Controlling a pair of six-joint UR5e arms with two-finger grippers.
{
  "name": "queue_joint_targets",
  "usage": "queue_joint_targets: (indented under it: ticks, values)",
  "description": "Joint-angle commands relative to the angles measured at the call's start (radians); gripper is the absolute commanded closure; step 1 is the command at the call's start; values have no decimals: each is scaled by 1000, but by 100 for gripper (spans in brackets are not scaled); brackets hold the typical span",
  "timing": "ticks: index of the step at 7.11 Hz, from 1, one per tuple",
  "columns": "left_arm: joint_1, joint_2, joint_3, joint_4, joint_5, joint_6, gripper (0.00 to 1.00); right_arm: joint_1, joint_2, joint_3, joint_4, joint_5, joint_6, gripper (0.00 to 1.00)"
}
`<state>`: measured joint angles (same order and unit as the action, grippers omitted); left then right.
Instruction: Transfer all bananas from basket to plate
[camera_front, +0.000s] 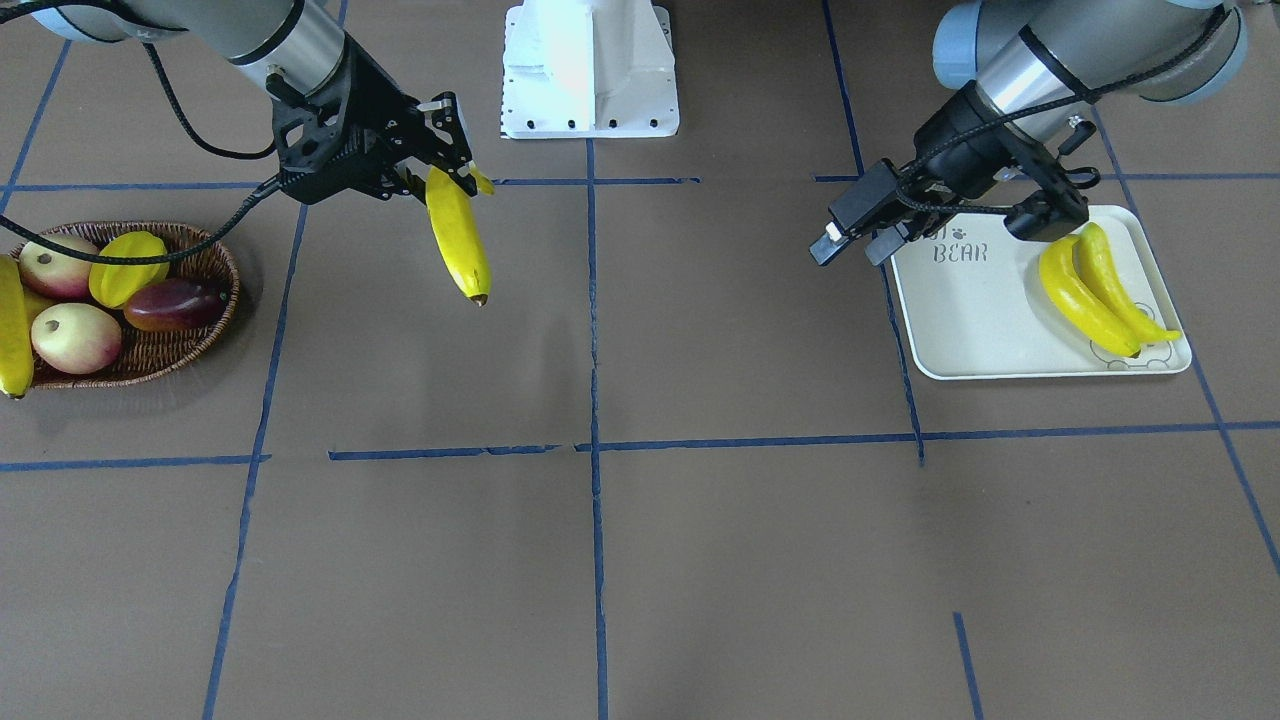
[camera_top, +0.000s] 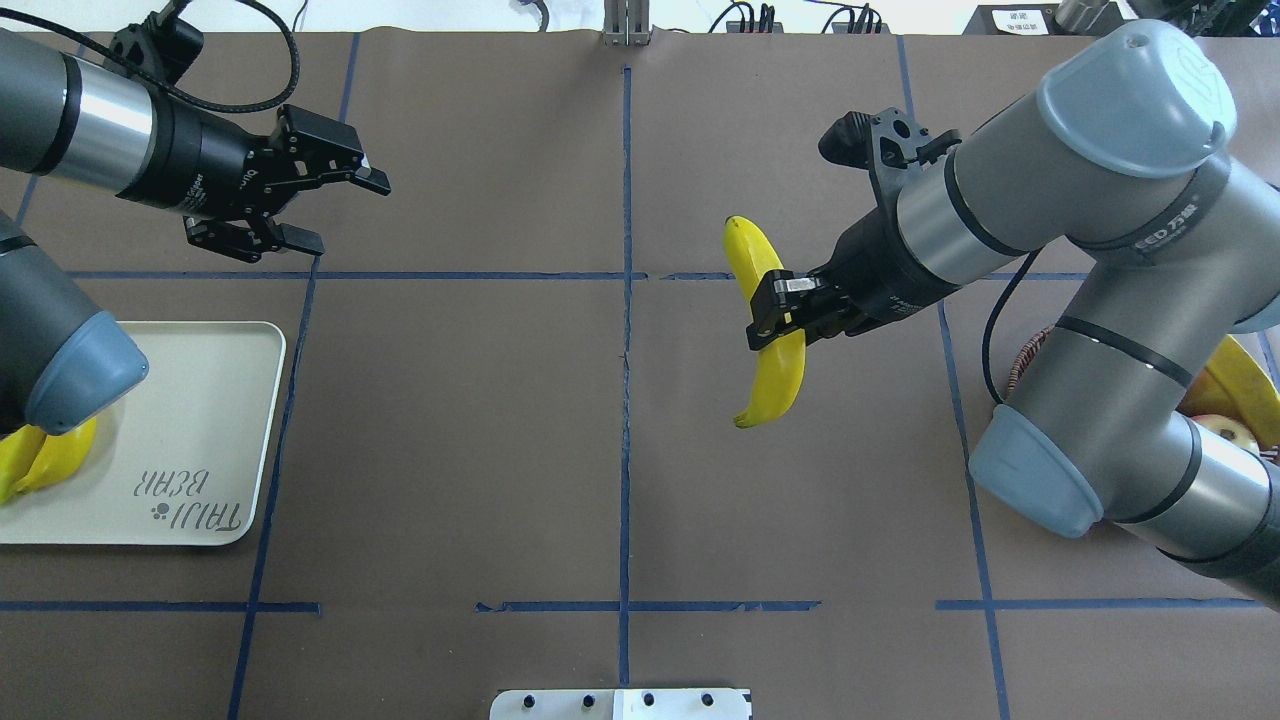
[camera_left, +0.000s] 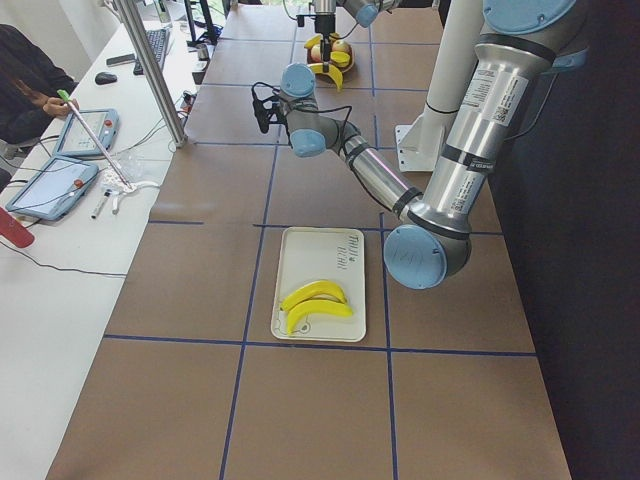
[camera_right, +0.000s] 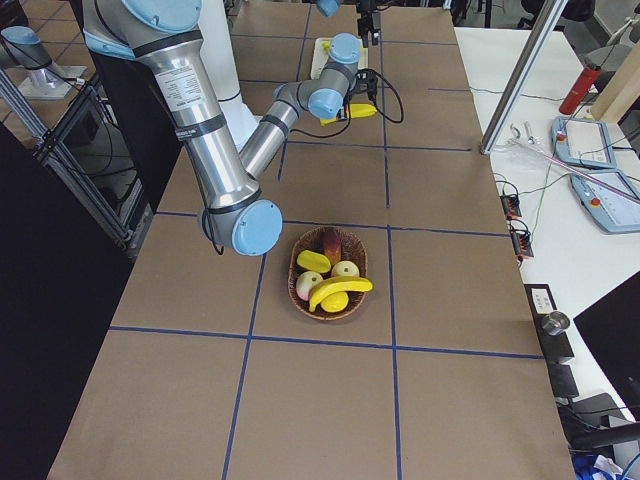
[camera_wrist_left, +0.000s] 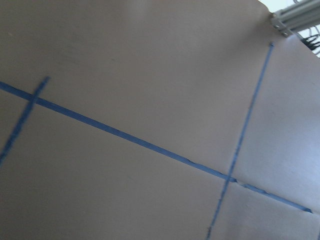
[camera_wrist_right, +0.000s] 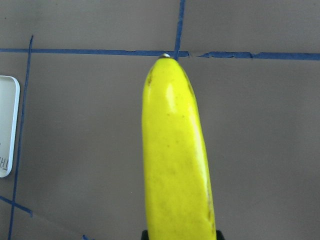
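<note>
Banana (camera_top: 772, 375) pinched in closed right end effector (camera_top: 775, 310), mid-air above surface (camera_top: 480, 450) between basket (camera_front: 215, 330) and plate (camera_top: 200, 420) (left end effector (camera_top: 350, 213) agape, empty); liable to pivot in that narrow pinch and drop short.

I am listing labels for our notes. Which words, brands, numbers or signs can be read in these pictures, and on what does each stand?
"TAIJI BEAR": on the tray.
"EED", the rest partly cut off: on the right arm.
White print on the left arm, at its wrist: too small to read.
</note>
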<state>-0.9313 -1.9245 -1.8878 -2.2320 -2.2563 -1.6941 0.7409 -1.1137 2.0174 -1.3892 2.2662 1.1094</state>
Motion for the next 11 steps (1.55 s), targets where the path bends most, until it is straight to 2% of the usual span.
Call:
queue_joint_targets:
  ticks: [1, 2, 3, 5, 7, 9, 11]
  values:
    - [12, -45, 19, -92, 1, -71, 0, -37, 41, 0, -1, -1, 15, 100]
    - [60, -92, 35, -94, 9, -111, 0, -44, 58, 0, -1, -1, 17, 100]
    - [87, -126, 36, -95, 68, -163, 0, -52, 78, 0, -1, -1, 17, 100]
    - [172, -133, 36, -228, 192, -318, 0, -63, 103, 0, -1, -7, 47, 100]
    - [242, -152, 35, -239, 222, -340, 0, -66, 114, -2, -1, -17, 47, 100]
    - [305, -188, 44, -235, 322, -340, 0, -77, 117, 1, -1, -17, 49, 100]
    - [313, -205, 67, -235, 322, -338, 0, -93, 120, 14, -1, -16, 49, 100]
